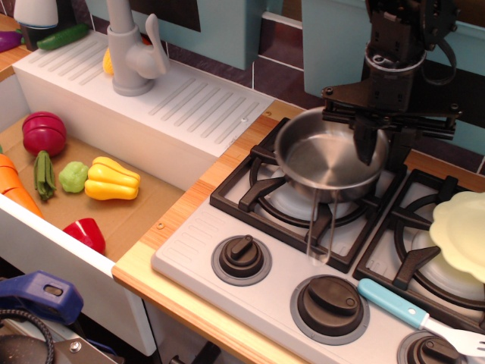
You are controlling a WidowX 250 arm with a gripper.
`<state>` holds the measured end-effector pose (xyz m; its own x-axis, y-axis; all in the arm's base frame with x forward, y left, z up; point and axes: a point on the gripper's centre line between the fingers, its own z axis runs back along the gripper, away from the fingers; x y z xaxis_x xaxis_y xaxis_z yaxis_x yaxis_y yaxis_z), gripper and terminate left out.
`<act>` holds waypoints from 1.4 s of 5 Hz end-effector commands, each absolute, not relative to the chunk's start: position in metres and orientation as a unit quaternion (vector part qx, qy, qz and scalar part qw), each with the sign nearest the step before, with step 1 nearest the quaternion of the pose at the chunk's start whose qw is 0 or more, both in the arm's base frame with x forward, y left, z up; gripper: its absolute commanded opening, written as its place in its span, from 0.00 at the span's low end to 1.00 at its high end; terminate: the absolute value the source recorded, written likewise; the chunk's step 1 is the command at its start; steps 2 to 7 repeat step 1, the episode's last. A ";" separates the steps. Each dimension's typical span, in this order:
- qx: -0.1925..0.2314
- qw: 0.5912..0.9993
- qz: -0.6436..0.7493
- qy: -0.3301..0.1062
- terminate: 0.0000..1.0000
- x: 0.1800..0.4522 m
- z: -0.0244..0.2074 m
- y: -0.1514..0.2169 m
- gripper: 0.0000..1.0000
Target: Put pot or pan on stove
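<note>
The shiny steel saucepan (324,161) hangs over the left burner grate (250,189) of the grey-white stove (193,254), at or just above the grate. Its thin wire loop handle (322,227) points down toward the front knobs. My black gripper (371,140) comes from above and is opening at the pan's right rim, with one finger (366,148) inside the pan and the other hidden behind the rim.
A pale yellow scalloped plate (462,235) lies on the right burner. A blue-handled spatula (394,303) lies at the front right. Dark knobs (330,303) line the front. The white drainboard (189,98) and faucet (132,53) stand to the left, with toy vegetables (110,178) in the basin.
</note>
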<state>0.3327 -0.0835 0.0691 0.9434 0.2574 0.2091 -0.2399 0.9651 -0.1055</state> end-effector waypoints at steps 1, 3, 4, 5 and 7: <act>-0.047 0.982 0.126 -0.131 1.00 0.339 0.082 -0.086 1.00; -0.047 0.982 0.126 -0.131 1.00 0.339 0.082 -0.086 1.00; -0.047 0.982 0.126 -0.131 1.00 0.339 0.082 -0.086 1.00; -0.047 0.982 0.126 -0.131 1.00 0.339 0.082 -0.086 1.00; -0.047 0.982 0.126 -0.131 1.00 0.339 0.082 -0.086 1.00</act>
